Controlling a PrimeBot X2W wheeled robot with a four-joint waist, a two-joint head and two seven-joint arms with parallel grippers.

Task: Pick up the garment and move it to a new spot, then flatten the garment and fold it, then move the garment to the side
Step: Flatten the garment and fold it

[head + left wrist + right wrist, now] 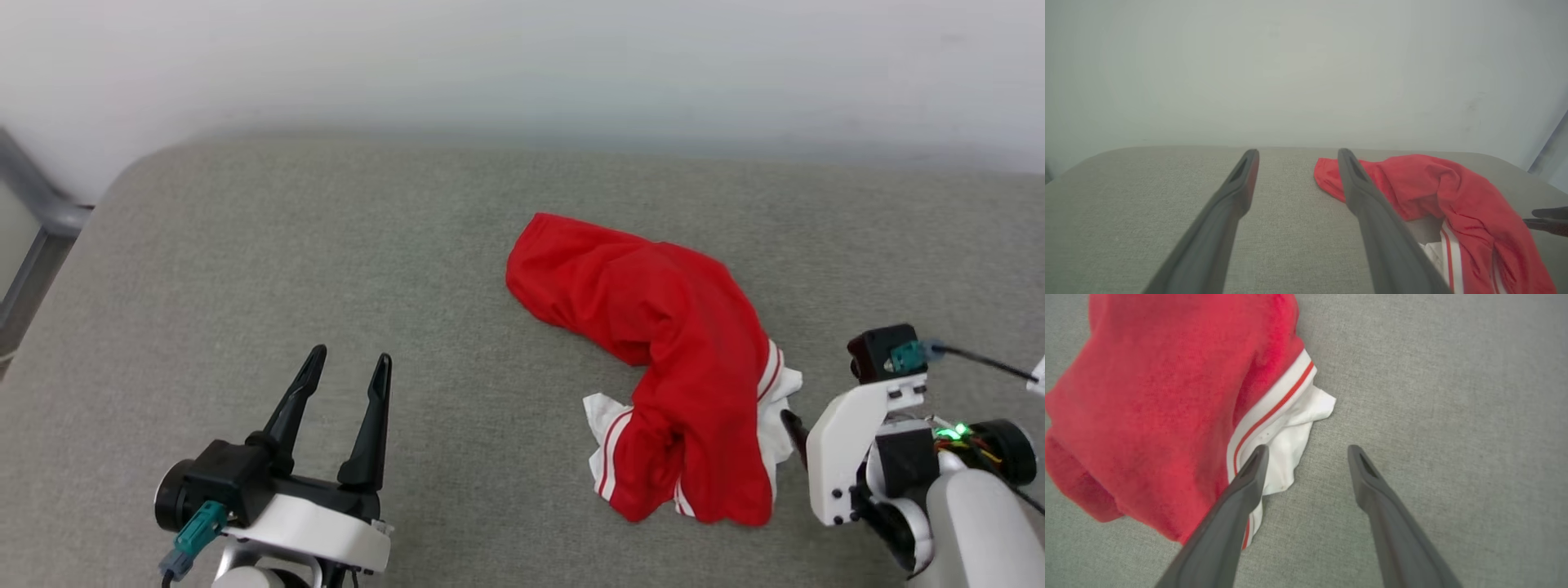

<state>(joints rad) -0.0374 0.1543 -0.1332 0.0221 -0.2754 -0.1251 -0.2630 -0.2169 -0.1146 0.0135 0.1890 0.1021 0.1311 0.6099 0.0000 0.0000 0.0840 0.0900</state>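
Observation:
The garment (669,343) lies crumpled in a curved heap on the grey fabric surface (326,245), red with white striped sleeve parts (608,425) at its near end; its front lettering is hidden. My left gripper (351,359) stands open at the lower left, well apart from the garment (1433,183), with nothing between its fingers (1224,204). My right gripper (1308,451) is open and points down at the garment's right edge. Its left finger (1241,498) hangs over the white sleeve (1294,433), and bare surface shows between the fingers. In the head view one dark finger (792,429) shows by the sleeve edge, not touching it.
The grey surface has rounded corners and ends at a pale wall (522,65) behind. A grey metal frame (37,208) stands past its left edge. Bare surface stretches left of the garment and beyond it. The right gripper's fingertips (1547,218) show at the left wrist view's right edge.

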